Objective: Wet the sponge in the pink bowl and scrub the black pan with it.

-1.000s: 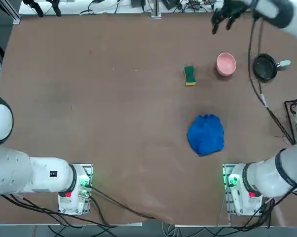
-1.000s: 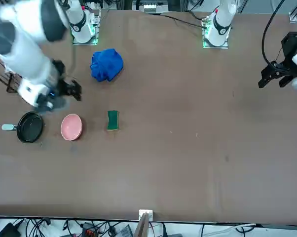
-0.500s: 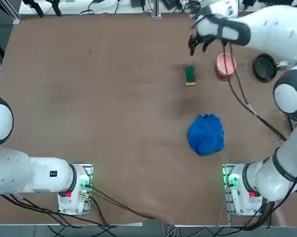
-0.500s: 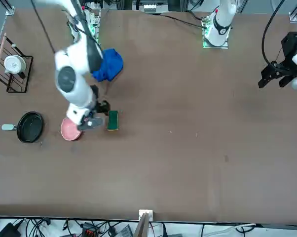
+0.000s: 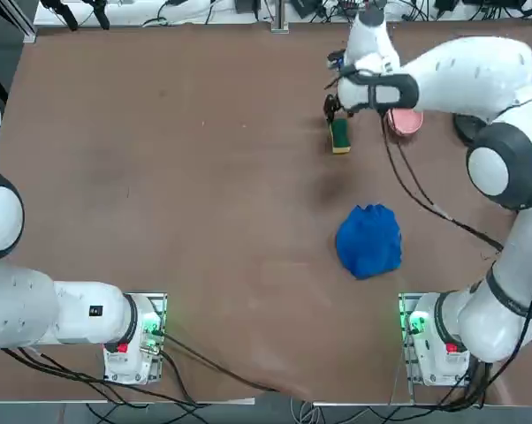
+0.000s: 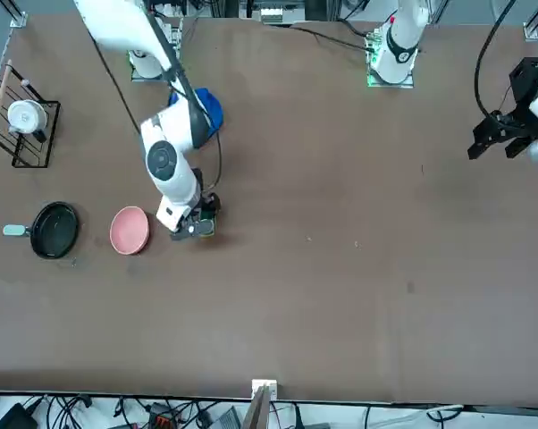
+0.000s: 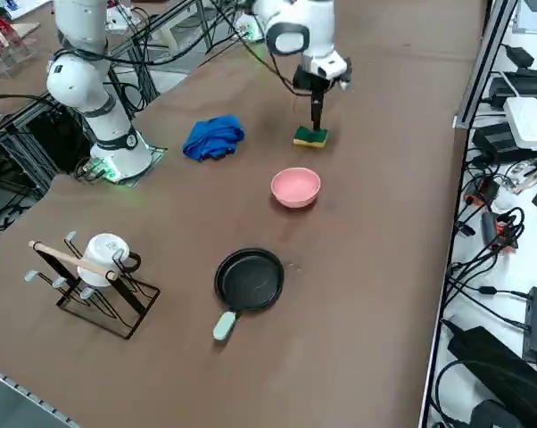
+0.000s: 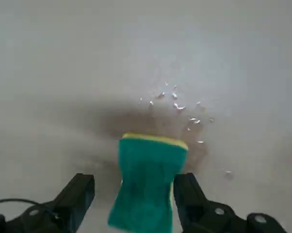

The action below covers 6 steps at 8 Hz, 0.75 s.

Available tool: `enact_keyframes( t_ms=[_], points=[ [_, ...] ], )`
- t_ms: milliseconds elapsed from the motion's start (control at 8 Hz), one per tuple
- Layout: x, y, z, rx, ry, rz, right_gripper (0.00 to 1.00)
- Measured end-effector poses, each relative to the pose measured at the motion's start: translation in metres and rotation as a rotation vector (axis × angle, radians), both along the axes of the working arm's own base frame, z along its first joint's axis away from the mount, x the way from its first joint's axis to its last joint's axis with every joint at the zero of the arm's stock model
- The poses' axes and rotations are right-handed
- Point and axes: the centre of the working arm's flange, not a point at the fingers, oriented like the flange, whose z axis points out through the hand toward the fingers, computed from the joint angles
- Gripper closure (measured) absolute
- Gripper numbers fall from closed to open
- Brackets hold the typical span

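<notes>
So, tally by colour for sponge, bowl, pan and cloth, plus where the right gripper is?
Green and yellow: 1, sponge
Pink: 1, bowl
Black: 1, pan
Blue: 1, cloth
Total: 4
Right gripper: above the sponge, fingers open.

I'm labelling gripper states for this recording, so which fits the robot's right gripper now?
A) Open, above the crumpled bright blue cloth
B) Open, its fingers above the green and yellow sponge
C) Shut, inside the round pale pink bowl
B: the right gripper's two fingers stand wide apart, with the green and yellow sponge below them.
</notes>
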Motion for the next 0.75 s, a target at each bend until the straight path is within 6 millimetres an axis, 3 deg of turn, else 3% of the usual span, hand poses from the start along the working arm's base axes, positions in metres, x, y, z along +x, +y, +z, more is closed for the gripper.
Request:
enact_keyframes(
  t_ms=[250, 625, 750],
  points=[
    [-0.014, -0.004, -0.026, -0.007, 0.014, -0.002, 0.03],
    [-0.019, -0.007, -0.034, -0.016, 0.03, -0.003, 0.08],
    [-0.02, -0.007, -0.036, -0.018, 0.034, -0.004, 0.17]
  ],
)
